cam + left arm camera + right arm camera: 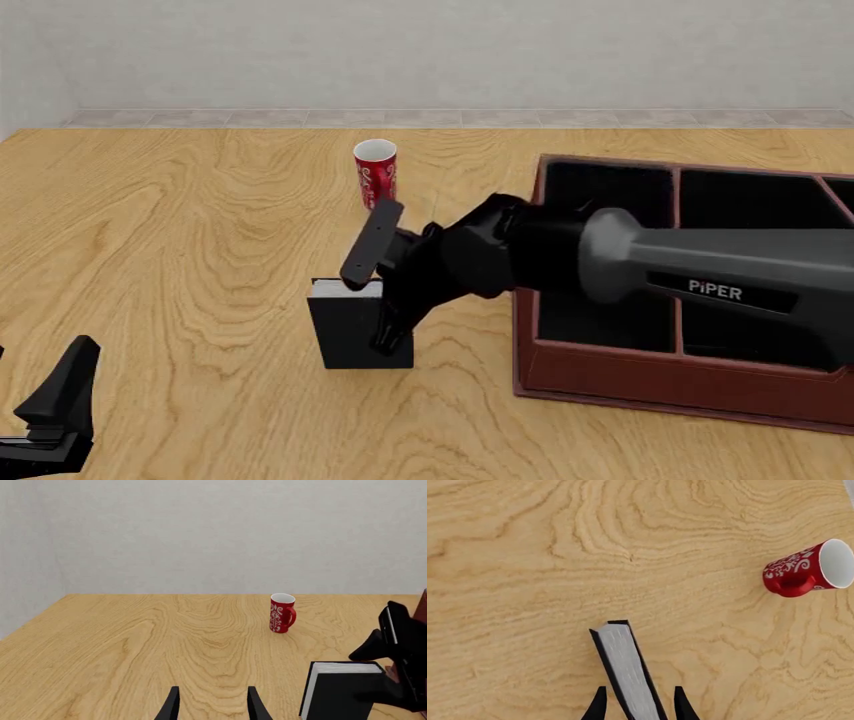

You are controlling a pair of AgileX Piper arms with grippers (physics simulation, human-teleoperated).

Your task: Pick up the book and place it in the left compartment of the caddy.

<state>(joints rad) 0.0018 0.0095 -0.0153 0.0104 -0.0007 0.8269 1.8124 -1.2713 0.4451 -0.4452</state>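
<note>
Black hardcover book (358, 325) stood upright on the pale wood-grain table (187, 230), with the right gripper (379, 290) straddling its top edge.

Nearest, the left gripper (54, 405) hung low with fingers apart, holding nothing. White "PiPER" lettering marked the grey right arm (721, 270); its fingers flanked the white page edges, but actual contact could not be told. Just right of the book sat the reddish-brown caddy (641, 375), its long black-lined left compartment (601, 250) open. Farther back stood a red patterned cup (375, 172) amid bare table.

Bright, even, sharp renders; faint shadows
</note>
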